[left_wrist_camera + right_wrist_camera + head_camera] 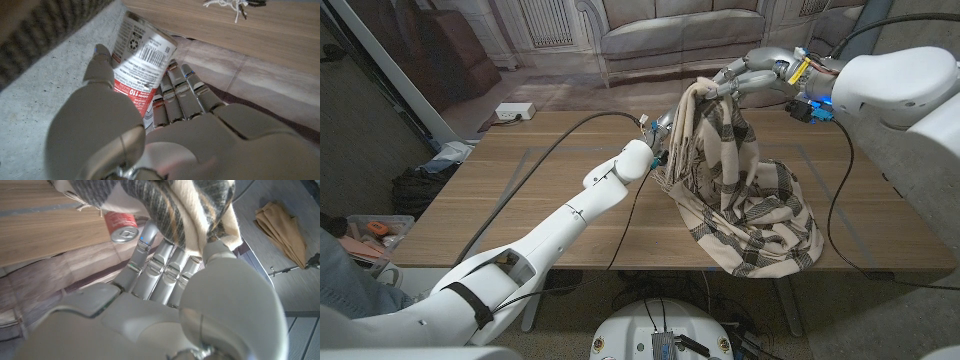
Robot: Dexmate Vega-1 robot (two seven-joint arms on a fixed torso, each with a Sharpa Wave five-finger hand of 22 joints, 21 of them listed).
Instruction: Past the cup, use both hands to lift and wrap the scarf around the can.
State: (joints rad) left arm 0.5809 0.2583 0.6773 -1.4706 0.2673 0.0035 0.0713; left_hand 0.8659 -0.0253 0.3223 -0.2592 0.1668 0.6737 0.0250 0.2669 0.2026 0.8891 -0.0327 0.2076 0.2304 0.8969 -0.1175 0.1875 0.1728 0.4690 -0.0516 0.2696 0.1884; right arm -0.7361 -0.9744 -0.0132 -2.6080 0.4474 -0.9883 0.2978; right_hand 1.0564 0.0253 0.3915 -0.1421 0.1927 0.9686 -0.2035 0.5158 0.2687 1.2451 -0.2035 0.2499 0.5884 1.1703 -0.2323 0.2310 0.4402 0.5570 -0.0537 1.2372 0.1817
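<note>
A cream scarf with dark plaid stripes hangs from my right hand, which grips its upper end high above the table's far side. Its lower folds pile on the wooden table near the front right edge. My left hand reaches to the scarf's left side and holds a red-and-white can between thumb and fingers. In the head view the scarf and the hand hide most of the can. In the right wrist view the can shows its silver top beyond my fingers.
Black cables run across the table to both arms. A sofa stands behind the table, a white power strip lies on the table's far left corner and a dark bag on the floor at left. A person's leg shows at the left edge.
</note>
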